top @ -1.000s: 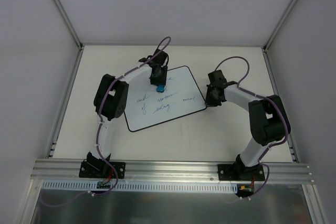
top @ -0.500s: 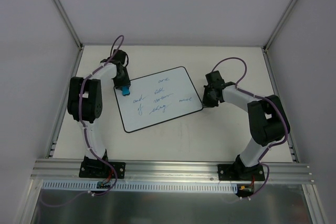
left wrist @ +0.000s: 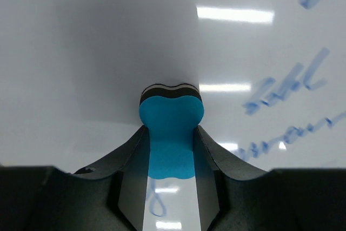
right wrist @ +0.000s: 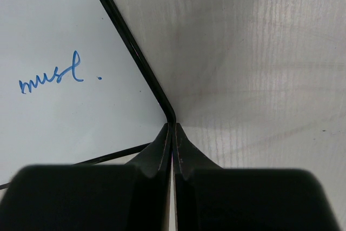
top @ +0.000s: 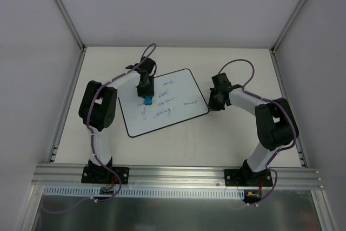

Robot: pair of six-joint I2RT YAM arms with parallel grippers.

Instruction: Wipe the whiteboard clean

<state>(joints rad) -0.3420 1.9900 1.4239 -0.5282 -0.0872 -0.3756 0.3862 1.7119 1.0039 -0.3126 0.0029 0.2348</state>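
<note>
- The whiteboard [top: 162,125] lies askew on the cream counter [top: 178,155], between the 2 arms, with blue handwriting [top: 168,113] across its middle.
- The left pincer [top: 147,96] is clamped on a blue eraser [left wrist: 171,133]. The eraser's dark felt face presses the board's far-left part, on the writing.
- The right pincer [right wrist: 172,128] is closed tight and empty, its tips meeting the board's black border at the near-right corner, near a short blue word [right wrist: 51,77].
</note>
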